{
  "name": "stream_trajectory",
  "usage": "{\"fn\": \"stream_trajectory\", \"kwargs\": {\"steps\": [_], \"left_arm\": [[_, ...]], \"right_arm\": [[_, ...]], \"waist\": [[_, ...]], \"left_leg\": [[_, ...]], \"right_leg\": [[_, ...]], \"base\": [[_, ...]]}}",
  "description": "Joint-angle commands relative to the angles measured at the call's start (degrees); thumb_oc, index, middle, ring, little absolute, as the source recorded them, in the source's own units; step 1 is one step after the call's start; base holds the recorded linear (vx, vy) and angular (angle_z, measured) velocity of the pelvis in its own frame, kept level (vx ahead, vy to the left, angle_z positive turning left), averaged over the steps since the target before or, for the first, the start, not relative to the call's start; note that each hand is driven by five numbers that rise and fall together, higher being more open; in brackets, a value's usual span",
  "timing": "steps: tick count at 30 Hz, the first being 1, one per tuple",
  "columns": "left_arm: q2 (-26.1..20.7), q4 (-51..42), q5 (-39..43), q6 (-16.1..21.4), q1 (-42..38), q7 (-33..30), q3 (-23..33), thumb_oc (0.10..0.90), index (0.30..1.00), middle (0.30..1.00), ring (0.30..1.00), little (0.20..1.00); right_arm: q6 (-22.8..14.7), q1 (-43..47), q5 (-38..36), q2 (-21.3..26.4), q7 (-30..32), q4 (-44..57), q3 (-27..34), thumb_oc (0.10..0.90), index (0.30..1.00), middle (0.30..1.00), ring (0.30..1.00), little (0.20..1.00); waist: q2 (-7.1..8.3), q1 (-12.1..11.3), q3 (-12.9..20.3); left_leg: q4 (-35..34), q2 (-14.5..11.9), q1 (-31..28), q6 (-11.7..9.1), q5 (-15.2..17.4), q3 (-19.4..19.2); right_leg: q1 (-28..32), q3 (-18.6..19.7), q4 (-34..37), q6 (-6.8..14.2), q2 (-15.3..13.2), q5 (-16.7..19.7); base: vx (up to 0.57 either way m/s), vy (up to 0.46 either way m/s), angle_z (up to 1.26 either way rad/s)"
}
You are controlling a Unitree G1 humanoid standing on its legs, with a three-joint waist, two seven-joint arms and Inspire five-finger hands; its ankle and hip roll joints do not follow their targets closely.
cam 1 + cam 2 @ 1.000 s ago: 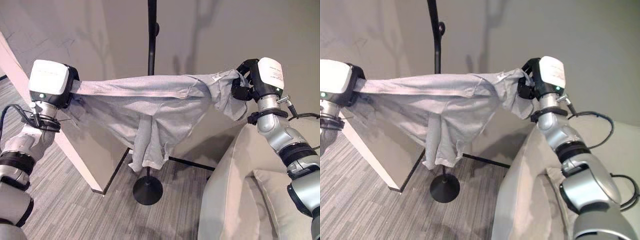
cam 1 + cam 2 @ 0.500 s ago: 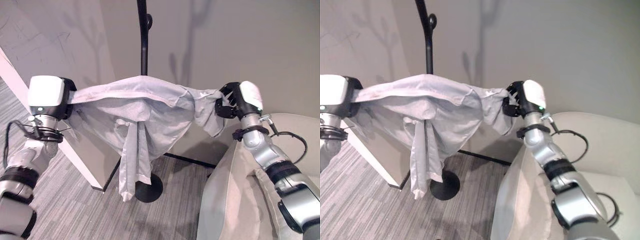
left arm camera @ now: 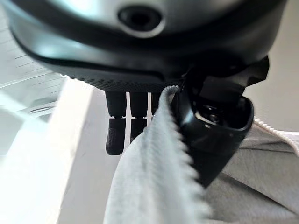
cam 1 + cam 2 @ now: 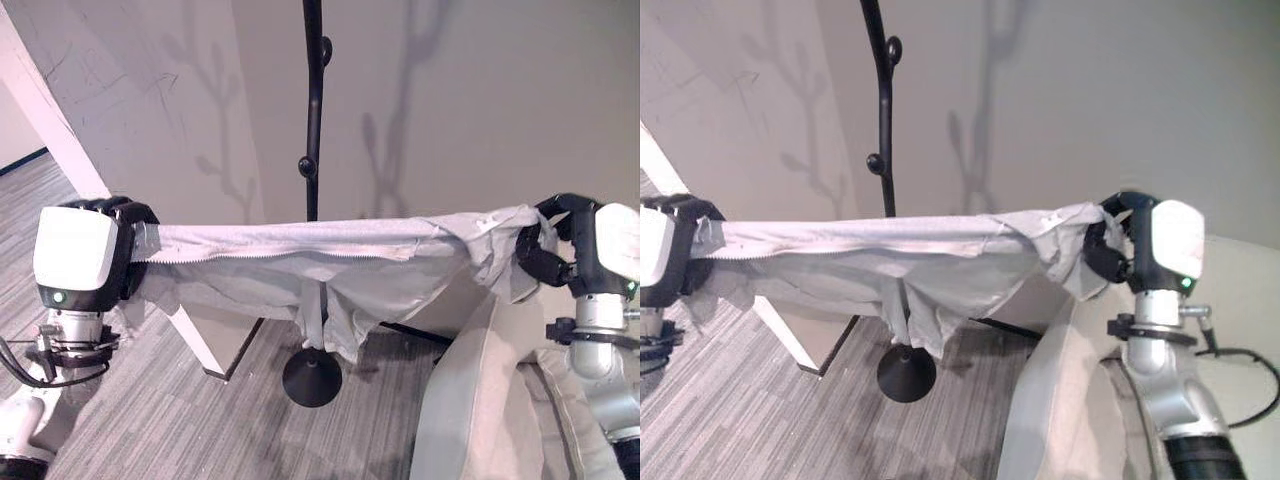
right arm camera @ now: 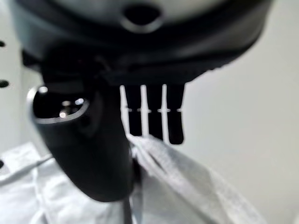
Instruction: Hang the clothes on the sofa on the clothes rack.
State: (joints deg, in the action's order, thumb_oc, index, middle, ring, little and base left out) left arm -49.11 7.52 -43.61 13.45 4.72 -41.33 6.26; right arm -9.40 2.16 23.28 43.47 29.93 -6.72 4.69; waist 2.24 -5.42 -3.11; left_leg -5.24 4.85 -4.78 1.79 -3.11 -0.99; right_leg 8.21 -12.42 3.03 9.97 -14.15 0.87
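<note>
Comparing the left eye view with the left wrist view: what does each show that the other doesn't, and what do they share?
Left eye view alone: the black clothes rack with its round base, the sofa, and the right hand gripping the garment's other end. Left wrist view alone: the zipper teeth close up, pinched between the thumb and fingers. Shared: the grey garment and the left hand clamped on it.

light grey garment [image 4: 330, 270], black rack [image 4: 314, 120], beige sofa [image 4: 470, 400], grey striped carpet [image 4: 130, 410]
</note>
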Motion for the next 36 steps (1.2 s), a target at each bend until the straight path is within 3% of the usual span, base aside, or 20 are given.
{"fn": "stream_trajectory", "kwargs": {"steps": [1, 7, 9, 11, 14, 15, 16, 18, 20, 24, 27, 28, 30, 31, 32, 36], "left_arm": [[-6.9, 8.7, 3.3, -7.0, -4.0, -3.7, 12.9, 0.400, 0.300, 0.300, 0.300, 0.300], [-9.3, 6.8, 3.6, -7.5, -5.0, -5.7, 15.8, 0.400, 0.300, 0.300, 0.300, 0.300], [-11.3, 4.3, 2.9, -8.3, -6.9, -7.3, 18.2, 0.400, 0.300, 0.300, 0.300, 0.300], [-14.2, 1.9, 2.7, -8.5, -11.0, -9.6, 19.6, 0.400, 0.300, 0.300, 0.300, 0.300], [-17.3, 3.4, 2.7, -9.7, -14.3, -9.6, 17.8, 0.400, 0.300, 0.300, 0.300, 0.300], [-19.3, 5.8, 3.7, -10.1, -17.3, -9.2, 15.3, 0.400, 0.300, 0.300, 0.300, 0.300], [-19.6, 6.6, 3.8, -10.1, -18.5, -9.5, 14.4, 0.400, 0.300, 0.300, 0.300, 0.300], [-21.7, 10.6, 5.5, -10.0, -21.8, -9.1, 11.0, 0.400, 0.300, 0.300, 0.300, 0.300], [-23.9, 16.5, 7.8, -9.5, -26.7, -8.1, 4.9, 0.400, 0.300, 0.300, 0.300, 0.300], [-24.9, 23.3, 9.4, -9.1, -32.5, -6.3, -3.2, 0.400, 0.300, 0.300, 0.300, 0.300], [-25.2, 28.7, 10.0, -9.1, -36.9, -4.8, -9.1, 0.400, 0.300, 0.300, 0.300, 0.300], [-24.5, 30.7, 10.5, -9.2, -41.2, -2.8, -14.4, 0.400, 0.300, 0.300, 0.300, 0.300], [-24.1, 33.5, 11.6, -9.1, -44.6, -1.6, -18.7, 0.400, 0.300, 0.300, 0.300, 0.300], [-21.3, 35.2, 12.5, -9.0, -50.8, -0.5, -25.1, 0.400, 0.300, 0.300, 0.300, 0.300], [-19.7, 36.9, 12.7, -9.1, -52.9, 0.0, -27.3, 0.400, 0.300, 0.300, 0.300, 0.300], [-18.2, 41.1, 13.6, -9.1, -55.8, 0.5, -30.7, 0.400, 0.300, 0.300, 0.300, 0.300]], "right_arm": [[5.1, 6.6, -0.9, 5.6, 7.5, -6.0, 10.5, 0.400, 0.300, 0.300, 0.300, 0.300], [4.5, 8.0, -1.1, 6.0, 8.9, -3.5, 11.3, 0.400, 0.300, 0.300, 0.300, 0.300], [4.3, 9.1, -0.1, 6.5, 10.5, 0.6, 13.0, 0.400, 0.300, 0.300, 0.300, 0.300], [3.6, 11.5, 1.4, 9.2, 12.8, 3.7, 14.8, 0.400, 0.300, 0.300, 0.300, 0.300], [3.7, 15.2, 1.8, 12.8, 13.3, 3.4, 13.2, 0.400, 0.300, 0.300, 0.300, 0.300], [3.8, 18.0, 1.0, 15.2, 13.2, 2.2, 11.4, 0.400, 0.300, 0.300, 0.300, 0.300], [3.7, 18.8, 0.9, 15.5, 13.4, 1.5, 11.0, 0.400, 0.300, 0.300, 0.300, 0.300], [3.7, 22.1, -1.0, 17.8, 13.6, -1.8, 8.4, 0.400, 0.300, 0.300, 0.300, 0.300], [4.0, 27.3, -3.8, 22.0, 13.6, -9.7, 2.4, 0.400, 0.300, 0.300, 0.300, 0.300], [3.4, 33.6, -7.2, 24.1, 12.3, -17.1, -5.3, 0.400, 0.300, 0.300, 0.300, 0.300], [3.4, 37.5, -8.2, 25.5, 11.0, -21.6, -10.1, 0.400, 0.300, 0.300, 0.300, 0.300], [3.8, 41.0, -8.8, 26.0, 9.2, -25.8, -14.8, 0.400, 0.300, 0.300, 0.300, 0.300], [4.2, 43.7, -8.9, 26.4, 7.7, -28.8, -18.8, 0.400, 0.300, 0.300, 0.300, 0.300], [4.8, 46.8, -9.4, 26.3, 6.2, -34.1, -22.9, 0.400, 0.300, 0.300, 0.300, 0.300], [4.9, 47.5, -9.6, 26.3, 5.7, -35.9, -23.9, 0.400, 0.300, 0.300, 0.300, 0.300], [4.5, 49.8, -9.4, 26.7, 4.6, -38.6, -27.5, 0.400, 0.300, 0.300, 0.300, 0.300]], "waist": [[2.22, -1.9, 5.6], [2.11, -1.7, 5.5], [1.99, -1.4, 5.1], [1.15, -0.6, 3.8], [0.47, -0.5, 3.2], [0.35, 0.4, 2.9], [0.20, 0.3, 2.8], [0.03, 1.0, 2.9], [0.49, 2.1, 2.0], [0.68, 3.5, 1.4], [0.99, 3.9, 1.8], [1.20, 4.0, 3.0], [0.87, 4.2, 4.0], [0.76, 4.8, 4.7], [0.81, 5.3, 5.3], [0.81, 5.5, 6.0]], "left_leg": [[0.2, 1.4, -0.4, 1.2, 8.0, 0.7], [0.2, 1.9, -0.6, 1.4, 8.0, 1.0], [0.2, 2.2, -1.2, 1.8, 8.1, 1.8], [0.2, 2.5, -2.6, 2.5, 7.8, 2.6], [0.2, 2.2, -4.1, 2.9, 8.1, 1.9], [0.2, 2.3, -5.2, 3.1, 8.7, 2.0], [0.2, 2.1, -4.8, 3.0, 8.3, 1.9], [0.2, 2.2, -5.5, 2.9, 8.7, 2.1], [0.2, 2.3, -6.4, 2.3, 8.4, 3.2], [0.2, 1.8, -7.5, 1.7, 8.7, 4.1], [0.3, 1.5, -8.1, 1.4, 9.4, 4.3], [0.4, 0.7, -8.5, 1.2, 10.0, 3.8], [0.8, -0.8, -8.9, 0.8, 10.3, 4.0], [1.6, -3.0, -8.6, -0.5, 11.2, 5.0], [1.8, -4.2, -8.4, -1.4, 11.3, 5.0], [2.4, -5.4, -7.8, -2.6, 11.2, 5.0]], "right_leg": [[-3.3, 0.1, -5.4, 4.6, -6.6, 4.4], [-3.8, 0.8, -7.1, 4.5, -6.9, 4.5], [-4.9, 1.7, -11.5, 3.7, -7.0, 3.1], [-7.9, 2.3, -22.4, 2.2, -7.1, 4.4], [-10.9, 0.0, -29.1, 1.2, -6.3, 3.8], [-12.9, -0.1, -30.0, 0.7, -3.8, 1.5], [-13.2, -0.3, -29.8, 0.3, -3.6, 2.0], [-15.0, -0.4, -27.8, -0.4, -0.5, -0.3], [-18.3, 1.1, -21.5, -0.8, 3.1, 1.1], [-20.1, 4.7, -14.7, 0.1, 5.6, 5.3], [-18.2, 5.0, -11.6, 0.0, 5.9, 5.0], [-16.1, 4.7, -10.1, -0.5, 6.5, 4.3], [-15.2, 4.8, -9.8, -0.8, 7.5, 3.9], [-12.7, 3.3, -7.4, -1.7, 8.8, 2.9], [-11.6, 2.8, -5.7, -2.0, 9.2, 2.9], [-10.1, 3.0, -2.4, -2.5, 10.2, 3.6]], "base": [[-0.04, 0.060, -0.01], [-0.03, 0.062, 0.03], [-0.06, 0.119, 0.08], [-0.07, 0.188, 0.26], [-0.02, 0.125, -0.07], [-0.01, 0.036, -0.15], [0.00, 0.000, 0.00], [0.04, -0.023, 0.14], [0.05, -0.072, 0.02], [0.09, -0.060, 0.26], [0.11, -0.067, 0.29], [0.23, -0.146, 0.19], [0.30, -0.193, 0.35], [0.36, -0.284, 0.39], [0.32, -0.286, 0.48], [0.13, -0.099, 0.21]]}}
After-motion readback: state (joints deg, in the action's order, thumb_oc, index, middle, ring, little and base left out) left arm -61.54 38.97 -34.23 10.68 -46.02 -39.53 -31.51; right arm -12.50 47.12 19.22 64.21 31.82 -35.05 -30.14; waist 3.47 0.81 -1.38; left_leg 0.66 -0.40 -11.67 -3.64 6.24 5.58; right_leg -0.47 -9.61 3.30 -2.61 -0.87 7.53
